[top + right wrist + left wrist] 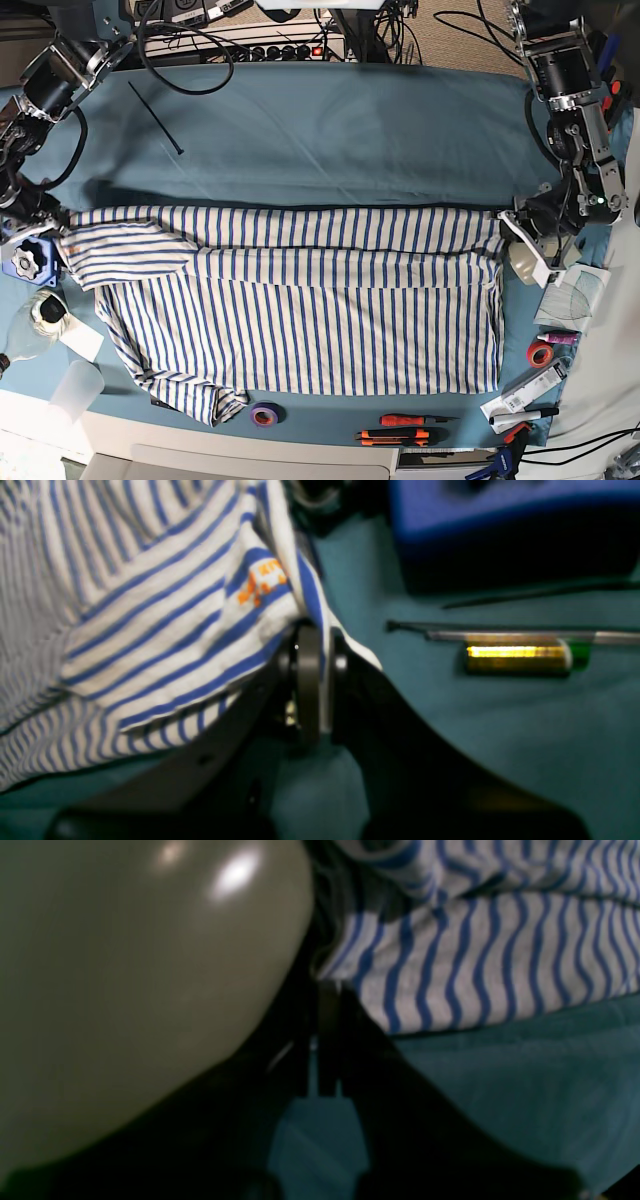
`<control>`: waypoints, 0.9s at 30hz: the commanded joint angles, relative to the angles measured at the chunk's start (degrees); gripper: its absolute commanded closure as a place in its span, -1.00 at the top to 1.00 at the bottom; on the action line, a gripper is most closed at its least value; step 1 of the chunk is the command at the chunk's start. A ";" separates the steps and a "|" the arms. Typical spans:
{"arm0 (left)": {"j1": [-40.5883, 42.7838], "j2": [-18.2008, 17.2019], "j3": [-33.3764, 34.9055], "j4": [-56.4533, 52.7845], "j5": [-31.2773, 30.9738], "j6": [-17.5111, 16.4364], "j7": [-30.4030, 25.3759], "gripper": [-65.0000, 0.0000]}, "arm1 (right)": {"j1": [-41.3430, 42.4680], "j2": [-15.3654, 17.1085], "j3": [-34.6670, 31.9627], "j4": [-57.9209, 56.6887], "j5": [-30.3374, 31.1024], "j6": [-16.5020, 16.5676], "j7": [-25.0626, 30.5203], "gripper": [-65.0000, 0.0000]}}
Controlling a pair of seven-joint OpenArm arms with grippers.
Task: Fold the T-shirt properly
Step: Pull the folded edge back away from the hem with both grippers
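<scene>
Both my jaws are pinched on the T-shirt (300, 300) — left gripper (327, 990) on one far-edge corner, right gripper (315, 645) on the opposite one, by the orange print. It lies spread across the teal tablecloth (330, 140), sleeve bunched. Soft, thin, wavy-striped cloth — a shallow pinch could slip, or uneven pulling skews the fold.

one striped T-shirt (300, 310), one teal tablecloth (330, 140), two tape rolls (264, 415), two orange-handled screwdrivers (405, 428), two robot arms (575, 120)
</scene>
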 commanded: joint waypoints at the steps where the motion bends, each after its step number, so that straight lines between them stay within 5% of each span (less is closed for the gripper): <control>1: -1.09 -1.38 -0.15 1.84 -0.66 -0.28 -0.63 -1.00 | 1.20 1.75 0.17 2.21 0.90 0.07 0.48 -1.00; 14: 6.05 -5.49 -0.15 6.80 -2.80 -0.28 -0.26 -1.00 | -5.77 1.70 0.20 8.52 5.01 0.04 -2.47 -1.00; 27: 15.72 -5.51 -0.26 16.81 0.24 -0.42 -1.55 -1.00 | -16.04 1.70 0.20 13.66 7.30 -0.02 -3.13 -1.00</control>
